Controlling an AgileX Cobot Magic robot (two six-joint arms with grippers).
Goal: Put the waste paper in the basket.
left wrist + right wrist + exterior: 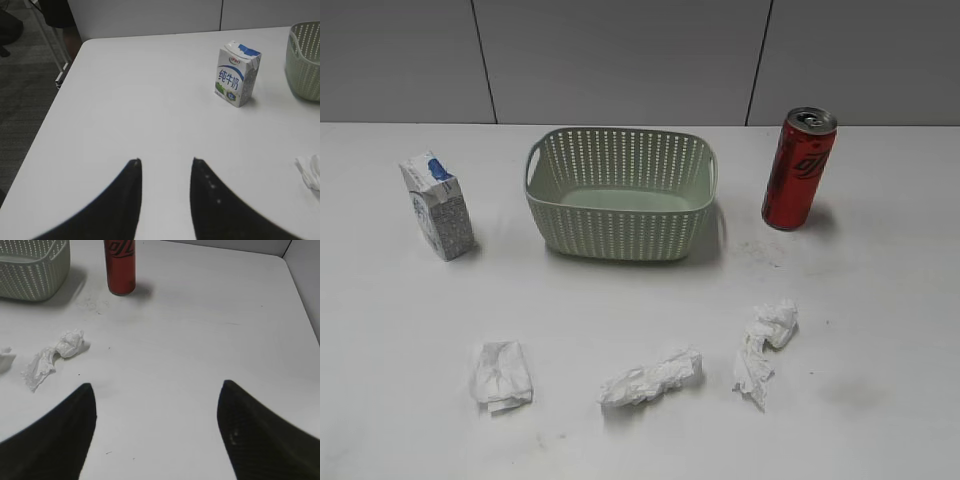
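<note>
Three crumpled white wads of waste paper lie on the white table in a row in front of the basket: a left wad (502,375), a middle wad (651,378) and a right wad (765,346). The sage-green basket (620,232) stands behind them with nothing in it. No gripper shows in the exterior view. My left gripper (164,161) is open and empty over bare table; the left wad's edge (311,169) shows at the far right of its view. My right gripper (156,385) is wide open and empty; the right wad (55,356) lies to its upper left.
A white-and-blue milk carton (437,205) stands left of the basket, also in the left wrist view (237,73). A red can (799,168) stands right of the basket, also in the right wrist view (120,266). The table's left edge (47,112) drops to the floor.
</note>
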